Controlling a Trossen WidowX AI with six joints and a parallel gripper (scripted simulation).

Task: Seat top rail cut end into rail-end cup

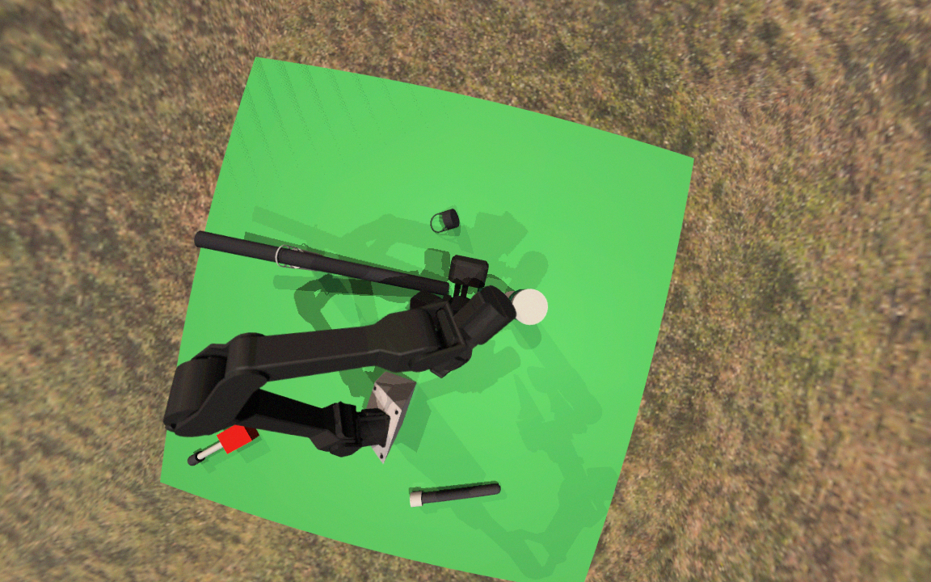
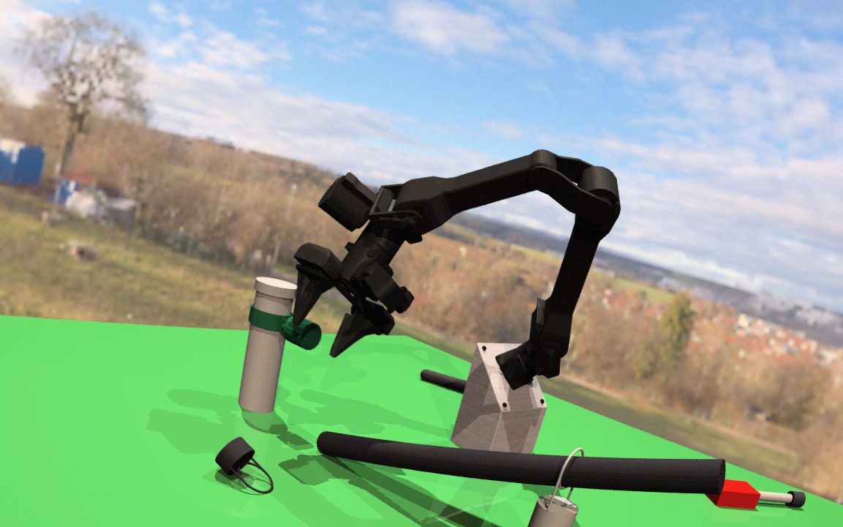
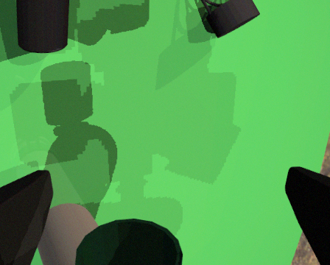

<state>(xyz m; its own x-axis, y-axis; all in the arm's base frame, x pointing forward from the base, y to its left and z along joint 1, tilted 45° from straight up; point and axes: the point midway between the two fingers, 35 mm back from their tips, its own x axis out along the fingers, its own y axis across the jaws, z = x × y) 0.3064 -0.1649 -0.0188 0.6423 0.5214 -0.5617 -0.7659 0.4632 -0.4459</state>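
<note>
From the top view, we see the rail (image 1: 368, 272) (image 2: 451, 461) (image 3: 43, 26) running through a wire loop (image 1: 284, 266) (image 2: 560, 473), its end at nine o'clock from the big post (image 1: 529, 306) (image 2: 260, 369) (image 3: 66, 235). The black cap with a ring (image 1: 449, 219) (image 2: 235, 454) (image 3: 233, 18) sits toward ten or eleven. The gripper (image 1: 463, 289) (image 2: 315, 339) (image 3: 172, 182) is partly hidden by the arm (image 1: 339, 347) (image 2: 489, 191). From the base block (image 1: 398, 390) (image 2: 516, 422), the red piece (image 1: 234, 438) (image 2: 736, 494) lies at nine, the short tube (image 1: 461, 492) (image 2: 440, 378) toward four or five.

In the exterior view, our fingers are open, holding nothing; one overlaps the green cup (image 2: 303, 334) (image 3: 132, 244), though we cannot tell whether they touch. The green band (image 2: 266, 319) sits high on the post. The rail's end is outside the cup, toward five or six o'clock.

In the wrist view, the wide-open fingers flank the scene, with the cup at six, the rail's end at eleven and the ringed cap at one.
</note>
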